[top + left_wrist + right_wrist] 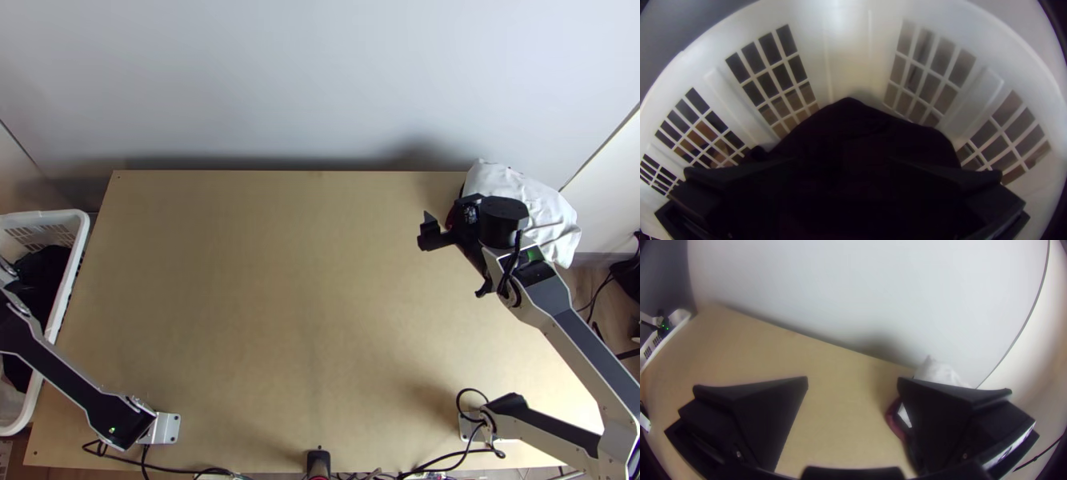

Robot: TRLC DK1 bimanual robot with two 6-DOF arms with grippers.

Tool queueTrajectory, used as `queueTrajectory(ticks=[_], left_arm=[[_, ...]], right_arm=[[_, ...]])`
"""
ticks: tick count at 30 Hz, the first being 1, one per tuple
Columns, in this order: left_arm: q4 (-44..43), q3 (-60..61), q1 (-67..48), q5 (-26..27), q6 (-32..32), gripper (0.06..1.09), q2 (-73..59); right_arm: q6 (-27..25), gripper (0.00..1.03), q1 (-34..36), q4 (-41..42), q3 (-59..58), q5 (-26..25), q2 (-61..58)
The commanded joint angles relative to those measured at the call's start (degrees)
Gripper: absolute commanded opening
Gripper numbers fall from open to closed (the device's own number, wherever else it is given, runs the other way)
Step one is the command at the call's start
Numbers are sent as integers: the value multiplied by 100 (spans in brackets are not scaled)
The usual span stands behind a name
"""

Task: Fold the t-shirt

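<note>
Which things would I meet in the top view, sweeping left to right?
Basket with dark cloth in it → left arm's base → black post at the near edge → right gripper → white cloth.

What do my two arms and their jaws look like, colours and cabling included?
Both the left arm and right arm have pale silver-grey links with long dark panels. The right arm's wrist carries a black, drum-shaped housing, with black cables looping beside it. Small green spots mark both arms. The right arm's jaws are wide, flat, black and tapered.
</note>
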State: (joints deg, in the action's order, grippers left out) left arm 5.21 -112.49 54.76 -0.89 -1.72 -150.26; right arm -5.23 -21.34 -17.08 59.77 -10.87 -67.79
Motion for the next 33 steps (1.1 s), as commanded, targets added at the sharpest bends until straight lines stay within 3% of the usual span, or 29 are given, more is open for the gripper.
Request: queueTrajectory(ticks=[1,14,15,16,18,26,33], left_arm=[[437,-1223,-89,-61,13,103,-944],[771,-1689,-247,-114,5,100,-1586],[823,-1689,-247,-114,13,90,-1595],[938,-1671,-247,-105,22,68,-1586],[964,-1671,-229,-52,101,12,-1586],[1746,-1390,17,607,462,10,-610],[2564,-1311,325,1591,1464,10,647]], right_arm=[[-109,93,-72,-155,70,-126,73],[-294,93,-204,-313,272,-372,99],[-311,93,-204,-313,290,-380,99],[-347,93,-212,-313,299,-389,99],[-391,93,-221,-313,307,-398,99],[-373,93,-230,-287,149,-424,187],[-373,93,-221,-182,-9,-424,372]])
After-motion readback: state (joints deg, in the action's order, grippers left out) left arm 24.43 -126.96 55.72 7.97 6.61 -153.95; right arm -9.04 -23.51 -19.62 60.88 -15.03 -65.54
